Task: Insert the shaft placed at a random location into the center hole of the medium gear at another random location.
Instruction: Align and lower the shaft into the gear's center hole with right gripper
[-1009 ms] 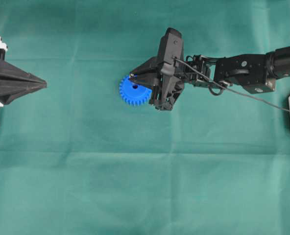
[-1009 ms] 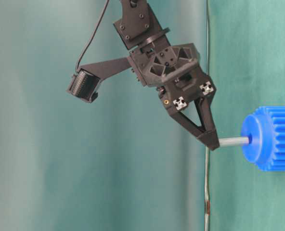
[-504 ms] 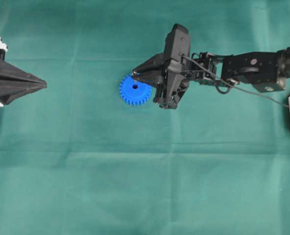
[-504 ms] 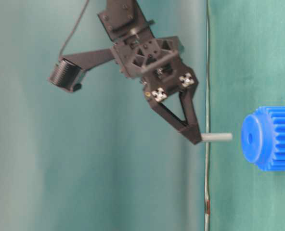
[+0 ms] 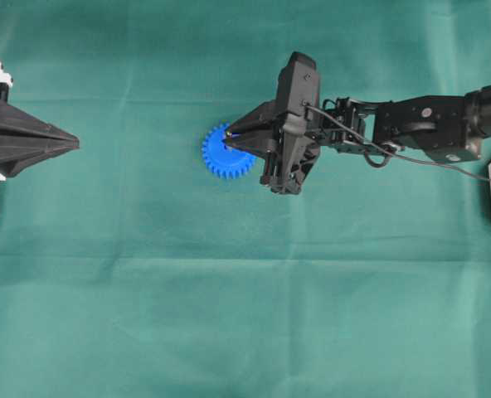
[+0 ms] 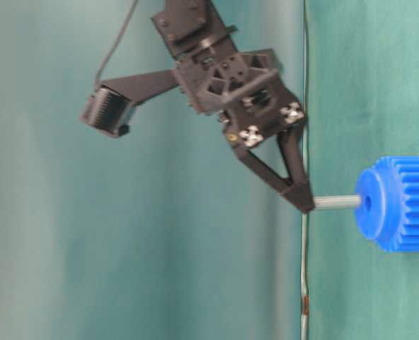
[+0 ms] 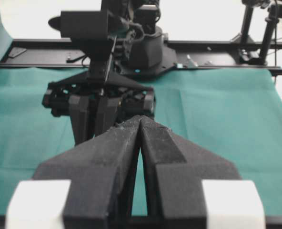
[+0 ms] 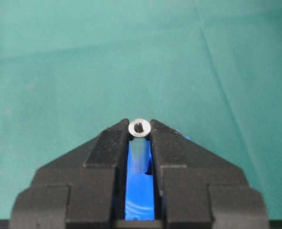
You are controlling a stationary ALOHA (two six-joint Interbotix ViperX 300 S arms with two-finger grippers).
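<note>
Short silvery-grey metal shaft (image 6: 337, 202) is sitting pinched between the right gripper (image 8: 139, 130) fingertips, free end pointing at the center hole (image 6: 367, 203) of the bright blue toothed plastic gear (image 6: 400, 204), tip right at the hub face. Left gripper (image 7: 140, 125) is resting well apart, fingers pressed together, holding nothing, above the green cloth (image 5: 229, 290).

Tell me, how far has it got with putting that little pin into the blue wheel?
Done: the right gripper has picked up the shaft. In hand: the shaft's tip sits right at the center hole of the medium gear. Left: pushing it fully in and letting go. The left gripper waits aside, shut.
</note>
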